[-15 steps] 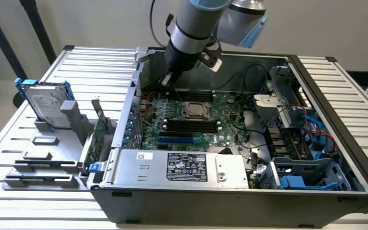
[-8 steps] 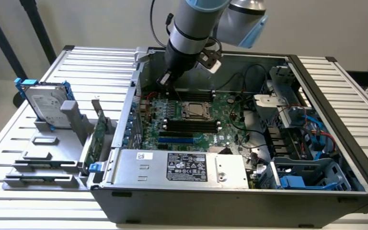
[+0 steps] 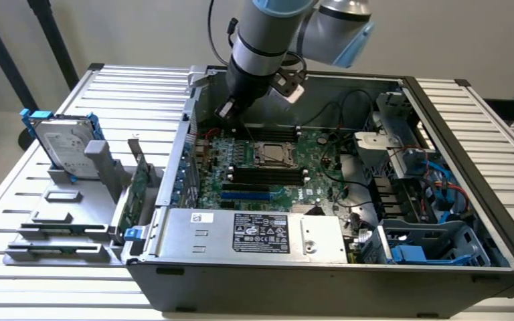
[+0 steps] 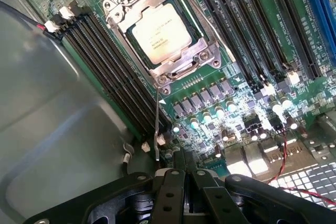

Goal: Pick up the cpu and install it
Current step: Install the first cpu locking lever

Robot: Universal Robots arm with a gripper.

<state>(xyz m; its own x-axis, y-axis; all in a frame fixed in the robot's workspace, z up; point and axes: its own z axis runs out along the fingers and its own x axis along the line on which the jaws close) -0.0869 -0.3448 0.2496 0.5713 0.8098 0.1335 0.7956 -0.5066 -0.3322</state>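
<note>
Open computer case on a slatted table, showing a green motherboard and a labelled power supply; beside it, a hard drive stands upright.

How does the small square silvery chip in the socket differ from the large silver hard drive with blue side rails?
The cpu is far smaller than the hard drive. The cpu lies flat in its socket inside the case; the hard drive stands upright in a grey holder outside it, on the exterior view's left. The hard drive has blue rails; the cpu has none. Both have silvery metal faces.
</note>
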